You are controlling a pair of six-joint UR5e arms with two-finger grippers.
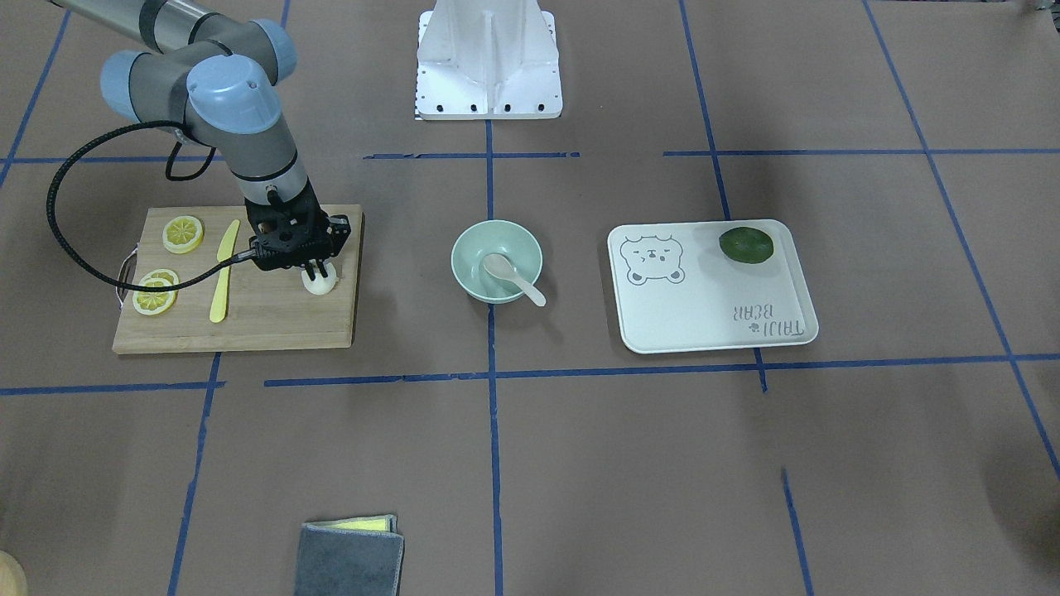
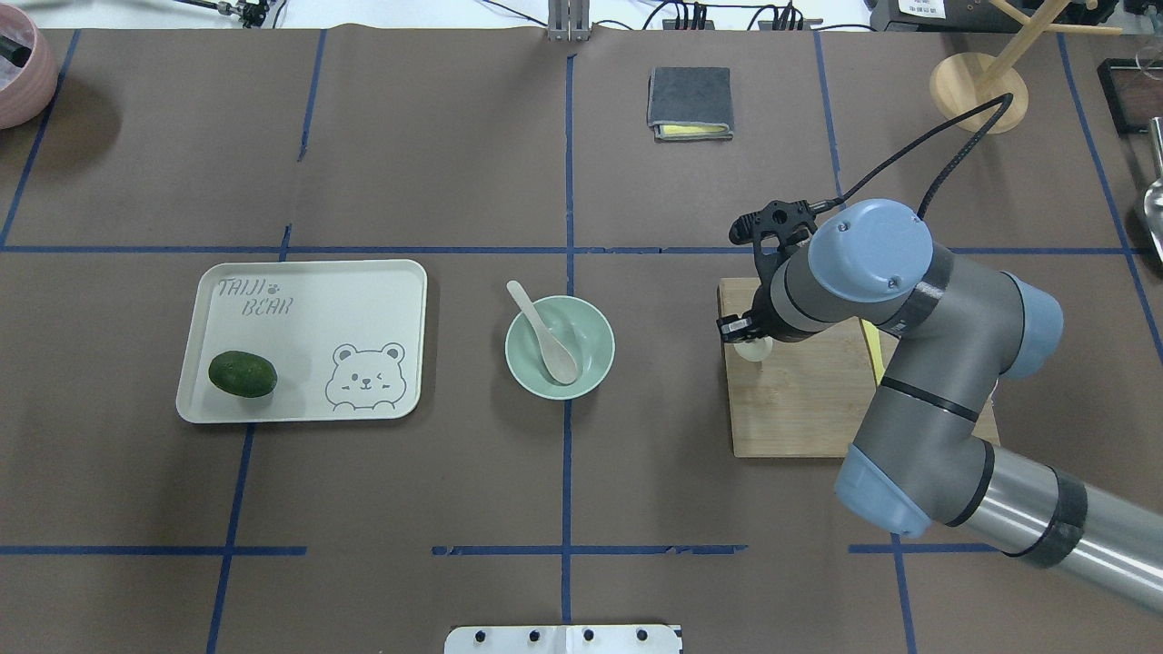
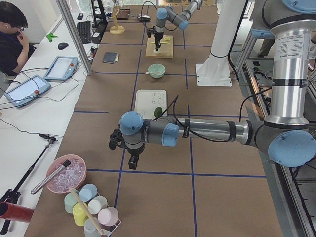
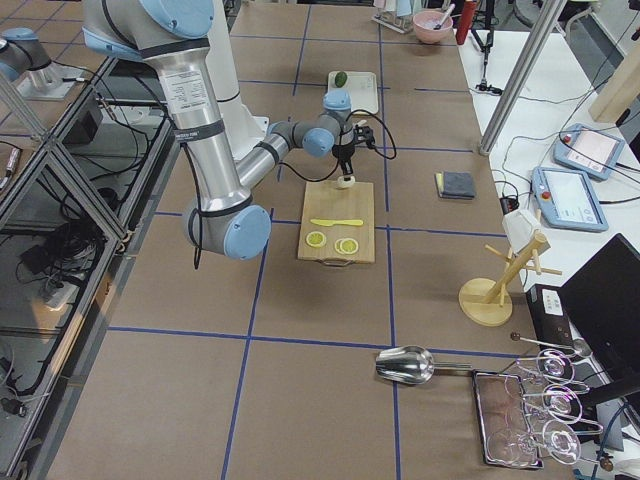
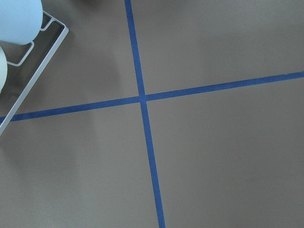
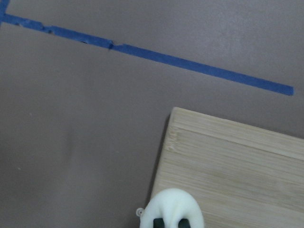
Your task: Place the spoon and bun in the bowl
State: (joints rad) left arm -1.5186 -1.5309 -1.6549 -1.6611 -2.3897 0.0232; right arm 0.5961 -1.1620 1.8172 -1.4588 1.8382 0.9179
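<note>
The white bun [image 1: 320,283] is on the near right corner of the wooden cutting board [image 1: 273,323]. My right gripper [image 1: 318,270] comes down on it from above, and its fingers pinch the bun's sides; the right wrist view shows the squeezed bun [image 6: 173,209] over the board's corner. The off-white spoon [image 1: 513,277] lies in the mint-green bowl [image 1: 464,248] at the table's middle, with its handle over the rim. It also shows in the overhead view [image 2: 543,331]. My left gripper [image 3: 133,160] hangs over bare table far from these; I cannot tell its state.
Lemon slices [image 1: 183,233] and a yellow knife [image 1: 224,273] lie on the board beside the bun. A white bear tray [image 1: 712,314] holds a dark green avocado [image 1: 745,245]. A grey cloth [image 1: 349,559] lies at the operators' edge. A cup rack [image 5: 28,57] is near the left wrist.
</note>
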